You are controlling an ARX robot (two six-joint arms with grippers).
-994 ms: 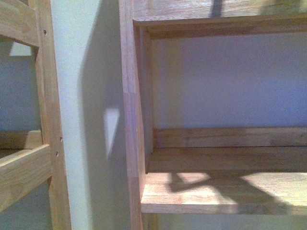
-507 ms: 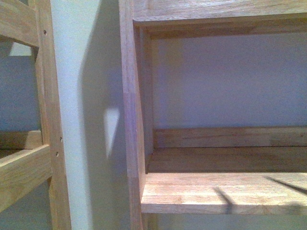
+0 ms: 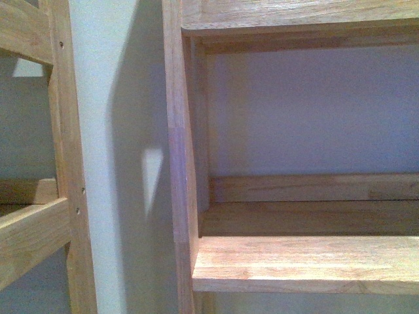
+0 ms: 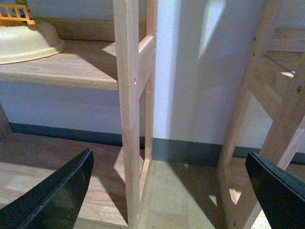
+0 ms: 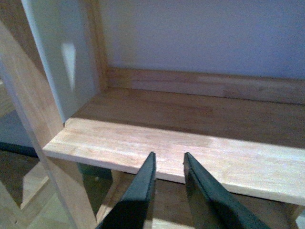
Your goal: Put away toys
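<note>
- Shadows that crossed the shelf board (image 3: 308, 261) a second ago, broad at first and then thin streaks, are gone from the front view; the board now lies evenly lit and bare, which suggests whatever cast them has drawn clear.
- Left end effector (image 4: 169, 183): seen only from its own wrist camera, its two dark fingers (image 4: 57, 195) stand wide apart and hold nothing. It looks down past an upright post (image 4: 131, 109) to the floor (image 4: 176, 191), likely parked low and out of the way.
- One cream bowl (image 4: 28, 43) sits on the upper shelf in that same view, with one orange toy fence (image 4: 16, 14) at its far rim, cut off by the frame edge.
- Two shelf units show in the front view: part of one frame (image 3: 62, 163) at far left, and the main unit with its side post (image 3: 180, 163) beside a strip of pale wall (image 3: 118, 98).
- Right end effector (image 5: 169, 191): its two dark fingers are nearly closed, a narrow gap between them, nothing held. It hovers just in front of the board's front edge (image 5: 157, 148), aimed into the open compartment, a pose that fits a pull-back from a placement or a line-up for one.
- No plush toy shows in any current view, so its place cannot be told; count of toys visible on this board: none.
</note>
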